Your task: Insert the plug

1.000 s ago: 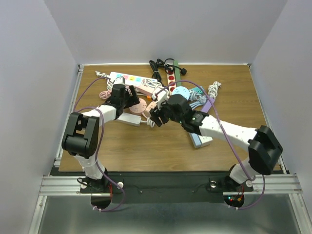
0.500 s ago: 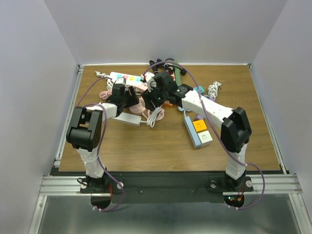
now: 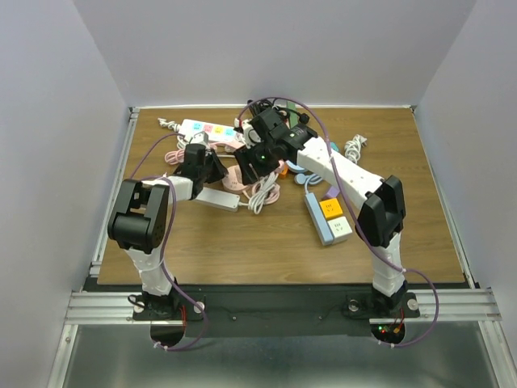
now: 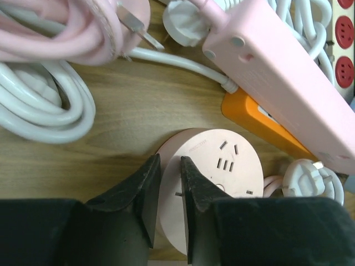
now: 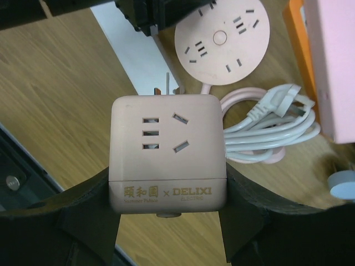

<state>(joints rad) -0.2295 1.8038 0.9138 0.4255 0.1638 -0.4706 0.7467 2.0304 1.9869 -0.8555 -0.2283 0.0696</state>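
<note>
The plug is a pink cube adapter (image 5: 168, 149) with metal prongs on its far face, and my right gripper (image 5: 168, 191) is shut on its two sides. It hangs above the table, just short of the round pink socket (image 5: 222, 39). In the left wrist view that round socket (image 4: 222, 172) lies flat on the wood. My left gripper (image 4: 170, 177) has its jaws drawn close together over the socket's near rim. From above, the right gripper (image 3: 257, 158) hovers beside the left gripper (image 3: 216, 167), and the cube is mostly hidden.
A long pink power strip (image 4: 283, 72) lies over an orange block (image 4: 260, 124). Pink cable coils (image 4: 66, 27) and white cable coils (image 5: 272, 124) crowd the socket. A flat white box (image 3: 216, 196) and a grey strip (image 3: 329, 217) lie nearer the front.
My right arm has turned the cube almost in place beside the round socket. The left jaws have closed from wide open onto the socket's rim.
</note>
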